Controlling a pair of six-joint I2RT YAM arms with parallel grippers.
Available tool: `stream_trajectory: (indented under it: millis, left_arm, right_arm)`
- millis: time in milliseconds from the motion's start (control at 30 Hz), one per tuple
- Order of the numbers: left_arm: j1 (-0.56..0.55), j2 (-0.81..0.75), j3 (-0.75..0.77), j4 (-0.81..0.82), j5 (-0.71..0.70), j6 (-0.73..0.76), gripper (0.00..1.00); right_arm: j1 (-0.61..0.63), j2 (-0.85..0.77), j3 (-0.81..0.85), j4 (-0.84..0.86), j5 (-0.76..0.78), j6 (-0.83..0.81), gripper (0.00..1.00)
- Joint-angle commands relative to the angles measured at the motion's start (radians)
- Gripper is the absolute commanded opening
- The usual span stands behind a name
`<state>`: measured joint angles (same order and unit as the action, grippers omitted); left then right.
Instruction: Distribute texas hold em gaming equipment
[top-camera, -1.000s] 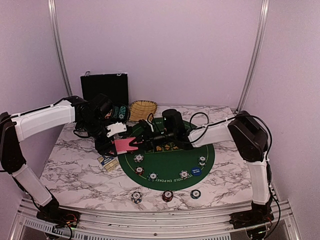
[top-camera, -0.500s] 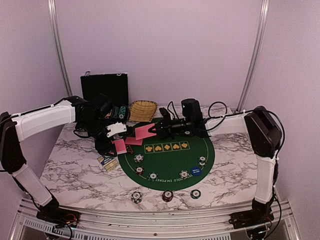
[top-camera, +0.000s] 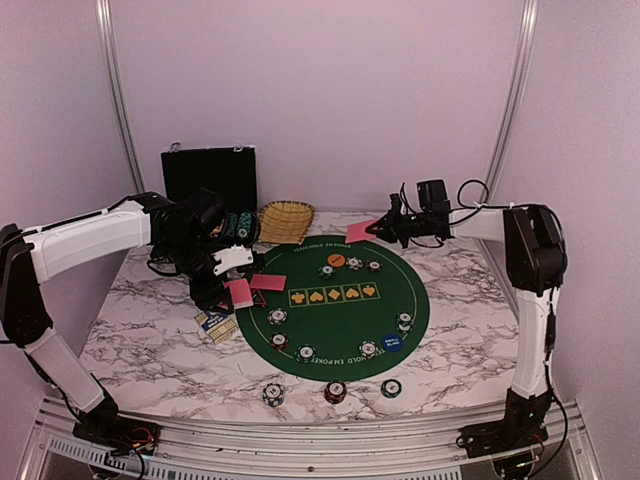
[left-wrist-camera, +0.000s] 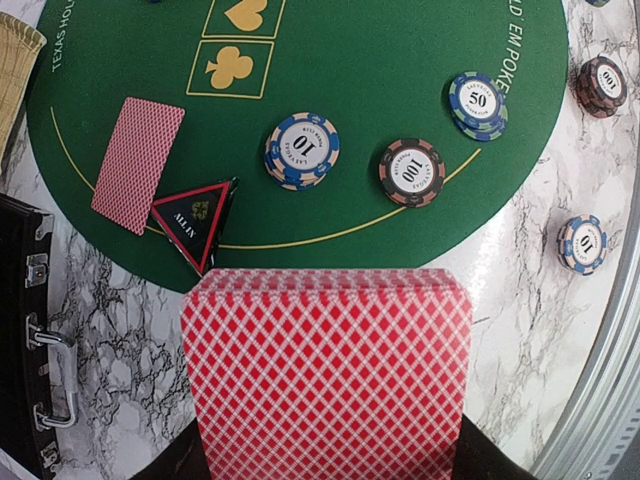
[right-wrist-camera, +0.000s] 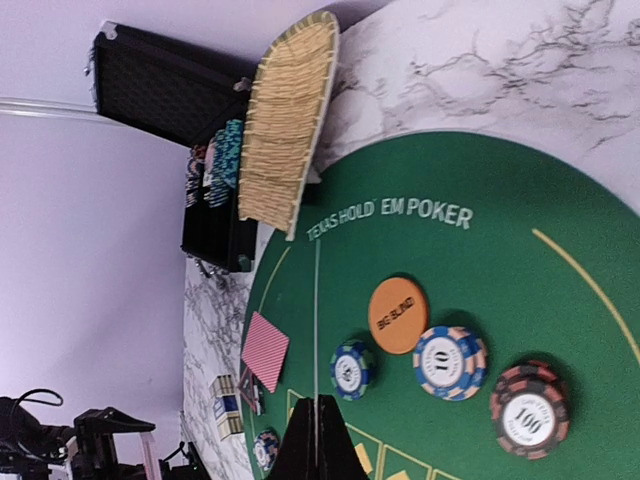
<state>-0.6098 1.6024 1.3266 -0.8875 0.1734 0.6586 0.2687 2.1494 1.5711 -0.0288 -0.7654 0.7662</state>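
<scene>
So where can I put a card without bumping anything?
The green mat is bare in the middle, between the yellow suit boxes and the near chips. The marble at front left is bare. Crowded: by the orange disc and the left gripper with its card deck.

The left arm (top-camera: 90, 240) bends in from the left, left gripper (top-camera: 230, 284) clamped on a deck of cards (left-wrist-camera: 325, 370). The right arm (top-camera: 527, 260) stretches far right, right gripper (top-camera: 381, 228) pinching one card (top-camera: 360, 231).
</scene>
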Motion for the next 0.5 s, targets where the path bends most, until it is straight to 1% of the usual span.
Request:
stream_trajectory:
  millis: [0,133,267,467]
  left_arm:
    - [0.001,-0.011,-0.003,-0.014,0.002,0.003,0.0]
    - [0.001,-0.016,-0.006,-0.017,0.004,0.006,0.0]
    - [0.0,-0.015,-0.011,-0.018,0.005,0.006,0.0]
    - [0.001,-0.019,-0.015,-0.019,0.005,0.007,0.0]
  right_arm:
    - [-0.011,0.101,0.1,-0.124,0.073,-0.082,0.0]
    - [-0.013,0.15,0.138,-0.122,0.085,-0.078,0.0]
    - [-0.013,0.172,0.155,-0.095,0.095,-0.058,0.0]
    - [-0.013,0.201,0.187,-0.108,0.108,-0.059,0.0]
